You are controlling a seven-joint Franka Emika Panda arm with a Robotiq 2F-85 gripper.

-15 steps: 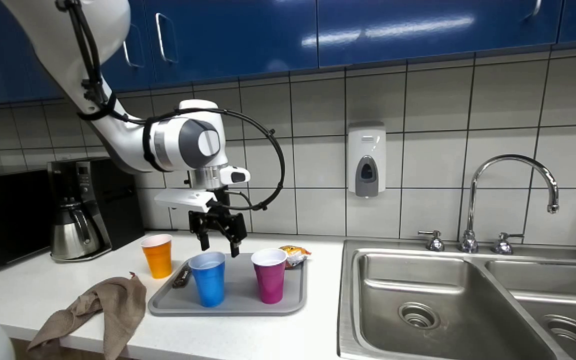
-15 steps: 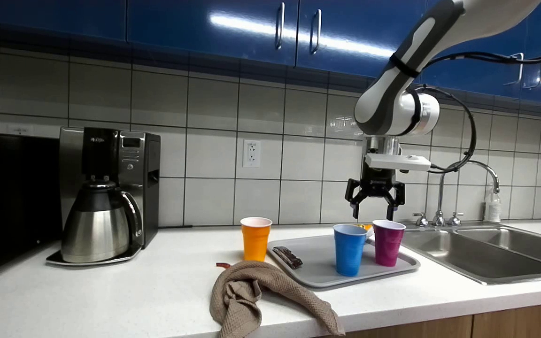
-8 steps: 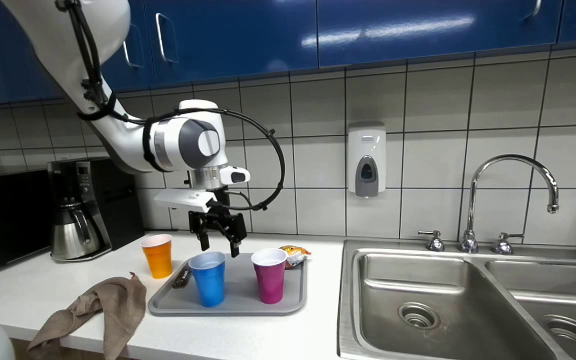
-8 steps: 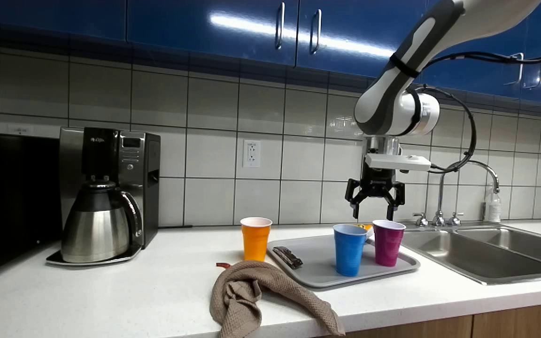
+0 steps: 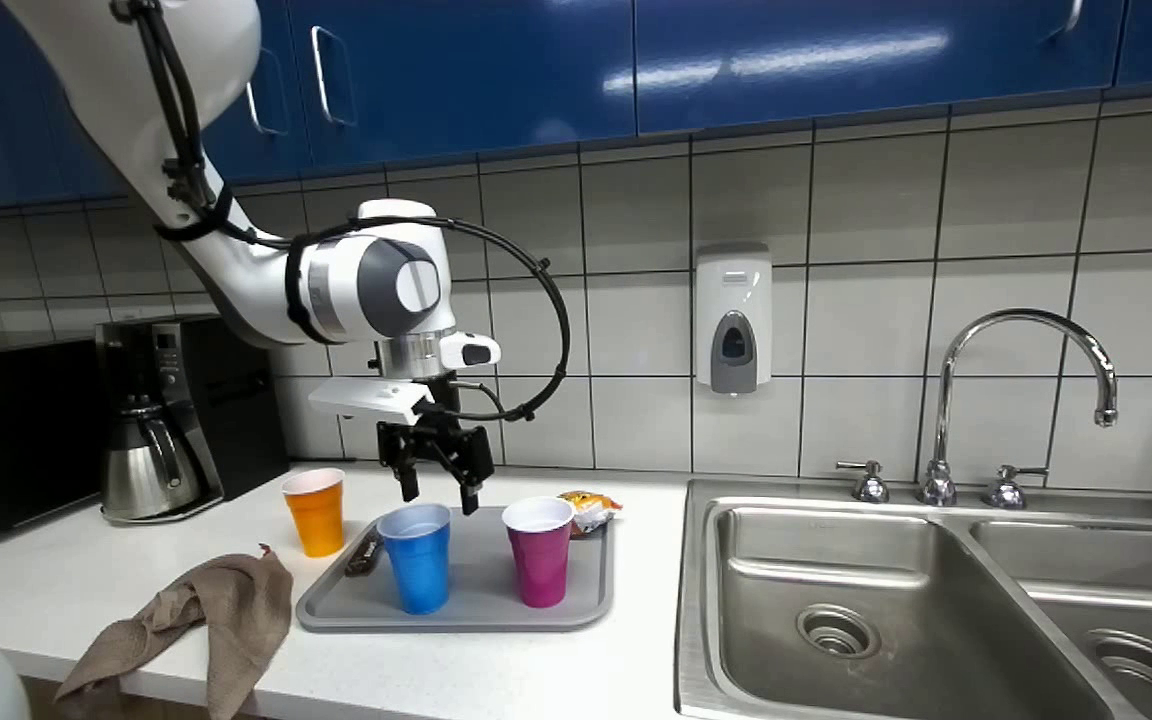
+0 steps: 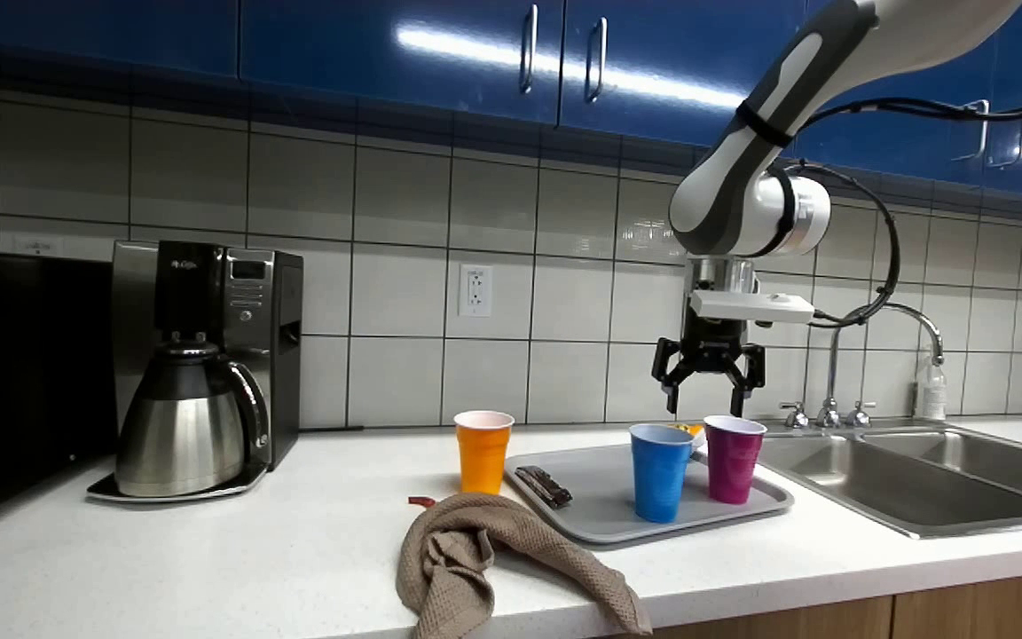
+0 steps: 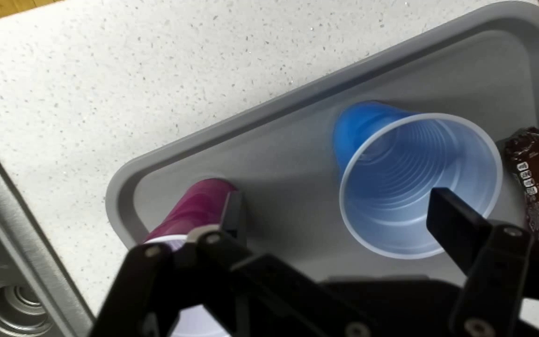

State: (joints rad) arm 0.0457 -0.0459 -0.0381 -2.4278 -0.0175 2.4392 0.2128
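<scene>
Nothing has visibly moved since the earlier frames; the arm (image 6: 750, 209) keeps the same pose. Its claw (image 6: 704, 408) hangs fingers-down over the gray tray (image 6: 595, 488), spread wide with nothing between the fingers. Nearest to it are the blue cup (image 7: 419, 187) and the purple cup (image 6: 733, 461), both upright on that tray. From the wrist view, one finger crosses the mouth of the blue cup and the other overlaps the purple one, though how far the tips sit above or behind the rims is hard to judge.

I would call this a hover ahead of any grip. Taking either cup would call for centring the claw over that one alone, then a straight descent with a finger down each side, since the spread now seems to span the gap between the two.

Bare tray shows in that gap. Along the front, the tray's raised rim runs close to the blue cup, with worktop (image 5: 646, 600) beyond; a narrow strip also separates the tray from the sink (image 5: 698, 580). Side room is tighter elsewhere: a wrapped bar (image 6: 544, 486) lies past the blue cup, an orange cup (image 6: 483, 453) stands just off the tray, and a shiny packet (image 5: 591, 510) sits behind the purple cup.
</scene>
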